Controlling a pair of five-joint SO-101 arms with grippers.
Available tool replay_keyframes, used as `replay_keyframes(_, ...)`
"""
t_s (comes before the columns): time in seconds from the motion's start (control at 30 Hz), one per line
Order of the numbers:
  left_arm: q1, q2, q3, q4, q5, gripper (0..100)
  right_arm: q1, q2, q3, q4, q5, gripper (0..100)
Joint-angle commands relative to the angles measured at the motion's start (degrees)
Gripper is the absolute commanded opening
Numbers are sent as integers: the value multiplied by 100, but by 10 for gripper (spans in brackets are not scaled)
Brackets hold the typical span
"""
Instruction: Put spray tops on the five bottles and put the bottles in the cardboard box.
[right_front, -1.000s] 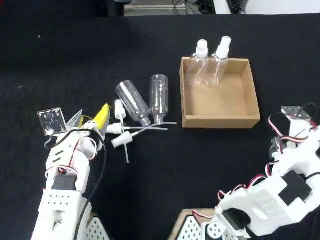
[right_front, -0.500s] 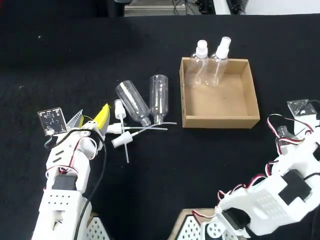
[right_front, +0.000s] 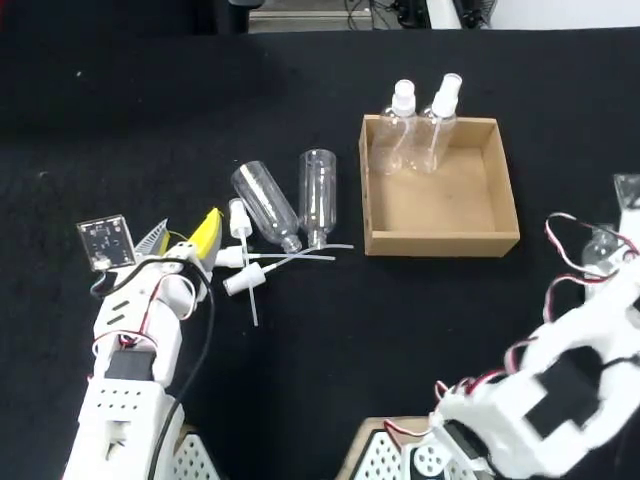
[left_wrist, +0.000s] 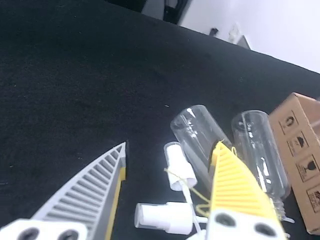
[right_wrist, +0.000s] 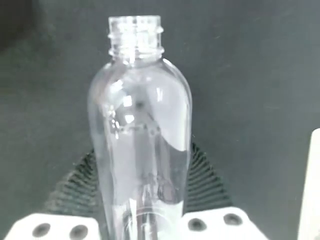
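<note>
Here, an uncapped bottle (right_wrist: 140, 100) is clamped between the fingers of the right gripper (right_wrist: 144, 150). Its long axis runs straight out of the gripper and its threaded neck points away from the wrist. In the high view this arm is seen at the right edge of the black surface (right_front: 120, 120), near the cardboard box (right_front: 440, 243).

The left gripper (left_wrist: 170, 144) is held wide and holds nothing, low over the surface just beside three loose spray tops (right_front: 240, 260). Next to these, two open bottles (right_front: 290, 200) lie on their sides. One is laid diagonally with its neck towards the box side, the other nearly straight with its neck towards the arms.

Two capped bottles (right_front: 418, 130) are leaned against the far wall of the box, with their spray heads up past its rim.
</note>
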Motion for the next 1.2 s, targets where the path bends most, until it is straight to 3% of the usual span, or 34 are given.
replay_keyframes(0.0,233,-44,-321,-70,-132,266,-510,-1666,-286,958,-132,11)
replay_keyframes(0.13,637,-35,-637,686,-932,266,-1152,-3073,215,1213,-1046,10)
replay_keyframes(0.27,875,-26,-1130,1574,-1125,266,-2048,-4251,963,1213,-1679,10)
replay_keyframes(0.47,418,536,-1569,1644,-1108,266,-3930,-5516,1921,1204,-2321,10)
replay_keyframes(0.67,127,2514,-2571,1644,-615,266,-5609,-5974,2747,677,-2857,11)
replay_keyframes(0.8,163,3648,-3187,1662,-598,266,-6022,-6079,3626,-316,-2901,11)
replay_keyframes(0.93,180,3965,-3468,1644,-598,266,-6075,-6290,4593,-1099,-2919,11)
replay_keyframes(1.17,171,4185,-3600,1679,-642,272,-6145,-6949,5165,-1266,-3235,11)
